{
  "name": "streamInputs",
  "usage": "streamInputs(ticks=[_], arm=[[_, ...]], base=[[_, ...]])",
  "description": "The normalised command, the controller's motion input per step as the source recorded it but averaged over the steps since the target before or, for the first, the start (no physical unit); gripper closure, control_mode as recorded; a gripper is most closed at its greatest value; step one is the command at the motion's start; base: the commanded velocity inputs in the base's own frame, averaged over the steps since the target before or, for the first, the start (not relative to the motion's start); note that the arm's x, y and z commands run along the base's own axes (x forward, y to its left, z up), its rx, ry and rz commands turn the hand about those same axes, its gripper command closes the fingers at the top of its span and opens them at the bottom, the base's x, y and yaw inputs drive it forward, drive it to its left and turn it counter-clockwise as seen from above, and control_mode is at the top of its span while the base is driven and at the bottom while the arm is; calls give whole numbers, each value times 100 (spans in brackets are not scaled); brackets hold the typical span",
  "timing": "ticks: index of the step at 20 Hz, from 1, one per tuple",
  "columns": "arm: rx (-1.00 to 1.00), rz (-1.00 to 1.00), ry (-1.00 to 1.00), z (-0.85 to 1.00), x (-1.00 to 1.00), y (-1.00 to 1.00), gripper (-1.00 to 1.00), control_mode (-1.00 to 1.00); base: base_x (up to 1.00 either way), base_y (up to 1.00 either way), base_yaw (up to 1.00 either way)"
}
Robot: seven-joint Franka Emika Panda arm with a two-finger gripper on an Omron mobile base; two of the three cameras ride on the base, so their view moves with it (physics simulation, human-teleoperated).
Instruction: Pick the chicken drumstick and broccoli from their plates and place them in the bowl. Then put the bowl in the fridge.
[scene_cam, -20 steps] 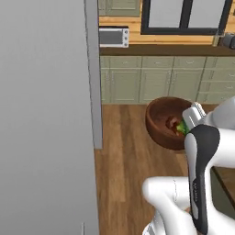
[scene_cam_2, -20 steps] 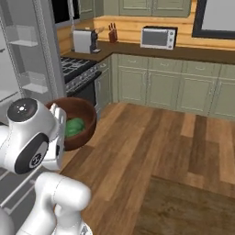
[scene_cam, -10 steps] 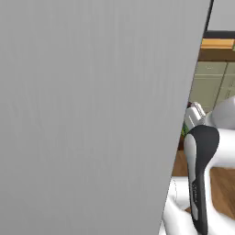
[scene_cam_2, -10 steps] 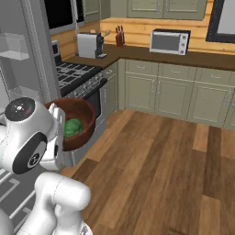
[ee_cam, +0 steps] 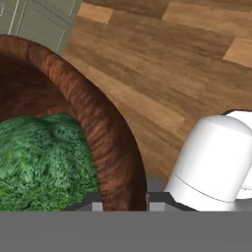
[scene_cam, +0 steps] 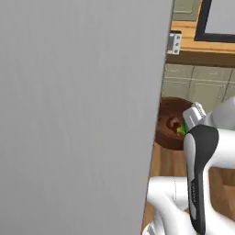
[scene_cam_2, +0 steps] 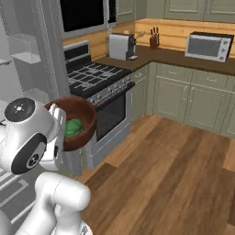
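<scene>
My gripper (ee_cam: 123,199) is shut on the rim of the dark wooden bowl (ee_cam: 106,138), one finger inside the wall and one outside. The broccoli (ee_cam: 44,157) lies in the bowl right beside the inner finger. In the left base view the bowl (scene_cam: 167,133) hangs in the air in front of the arm, with the reddish drumstick (scene_cam: 174,123) and the broccoli (scene_cam: 182,129) in it and the gripper (scene_cam: 194,114) on its right rim. The right base view shows the bowl (scene_cam_2: 85,120) with the broccoli (scene_cam_2: 71,127) beside the gripper (scene_cam_2: 58,121). The plates are out of view.
The fridge's grey door (scene_cam: 78,114) stands close on the left. Its pale shelves (scene_cam_2: 25,43) show at far left. A steel oven range (scene_cam_2: 98,80) stands just behind the bowl. A coffee machine, knife block (scene_cam_2: 153,40) and microwave (scene_cam_2: 209,46) sit on the counter. Wood floor (scene_cam_2: 174,174) lies open to the right.
Both base views have swung round with the base: the fridge door now covers most of the left base view and the range is nearer. The bowl stays held in the gripper.
</scene>
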Motion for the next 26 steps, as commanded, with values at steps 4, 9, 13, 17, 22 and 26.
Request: streamInputs(ticks=[4,9,13,17,22,26], arm=[[0,0,0,0,0,0,100,100],[0,0,0,0,0,0,100,100],[0,0,0,0,0,0,100,100],[0,0,0,0,0,0,100,100],[0,0,0,0,0,0,100,100],[0,0,0,0,0,0,100,100]], base=[[23,-11,71],[32,-15,73],[9,10,69],[24,5,69],[74,-3,64],[87,0,38]])
